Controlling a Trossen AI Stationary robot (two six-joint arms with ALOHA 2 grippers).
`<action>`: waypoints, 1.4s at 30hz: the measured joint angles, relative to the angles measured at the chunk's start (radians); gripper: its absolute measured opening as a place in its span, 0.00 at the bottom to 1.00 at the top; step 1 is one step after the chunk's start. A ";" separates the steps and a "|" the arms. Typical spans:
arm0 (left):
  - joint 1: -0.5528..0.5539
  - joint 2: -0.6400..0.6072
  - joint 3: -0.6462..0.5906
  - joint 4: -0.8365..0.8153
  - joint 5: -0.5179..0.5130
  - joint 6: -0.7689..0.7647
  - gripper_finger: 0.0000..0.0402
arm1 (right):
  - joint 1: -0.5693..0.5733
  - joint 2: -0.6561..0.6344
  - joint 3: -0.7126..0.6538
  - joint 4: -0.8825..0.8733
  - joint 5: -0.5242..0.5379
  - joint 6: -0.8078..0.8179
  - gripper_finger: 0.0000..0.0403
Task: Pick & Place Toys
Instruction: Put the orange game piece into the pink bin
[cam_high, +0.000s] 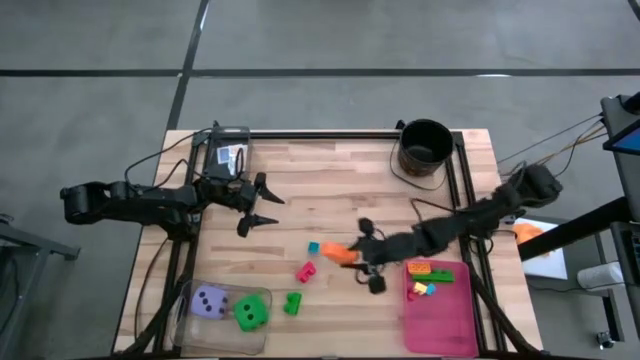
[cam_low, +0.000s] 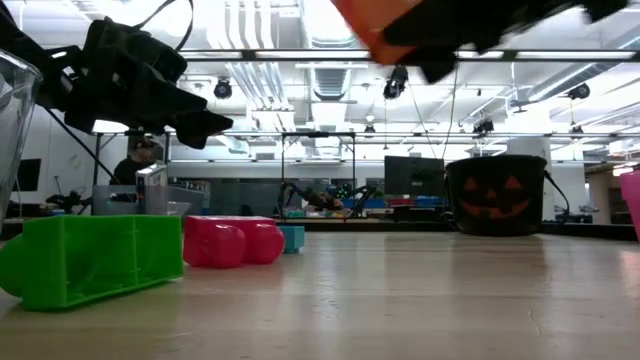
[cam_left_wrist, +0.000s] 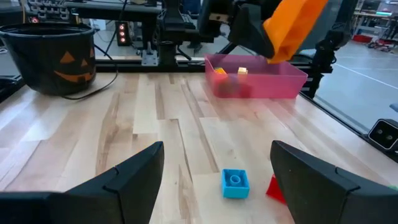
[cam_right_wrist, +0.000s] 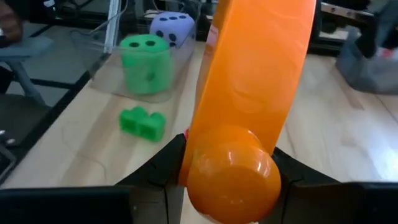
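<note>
Near the middle of the pale wooden table (cam_high: 330, 190), the right gripper (cam_high: 366, 262) clamps an orange plastic brick (cam_high: 343, 252), lifted clear of the surface well to the left of the flat pink rectangular tray (cam_high: 440, 315), which holds several small bricks. On the table nearby lie a teal brick (cam_high: 313, 247), a pink-red brick (cam_high: 306, 271) and a green brick (cam_high: 292, 303). A clear bin (cam_high: 190, 325) at the front left contains a purple die (cam_high: 209, 301) and a green die (cam_high: 250, 314). The left gripper (cam_high: 264, 211) hovers at the left, fingers spread, empty. A black round bucket (cam_high: 425, 147) stands at the far edge.
</note>
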 joint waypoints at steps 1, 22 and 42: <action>0.000 0.000 0.000 0.000 0.000 0.000 0.74 | 0.030 -0.026 -0.018 -0.014 0.034 0.024 0.32; 0.000 0.000 0.000 0.000 -0.004 -0.001 0.74 | 0.635 -0.224 0.026 -0.846 0.228 1.269 0.32; 0.000 0.000 0.000 0.000 -0.003 -0.001 0.74 | 0.768 0.015 0.234 -1.148 -0.097 1.738 0.32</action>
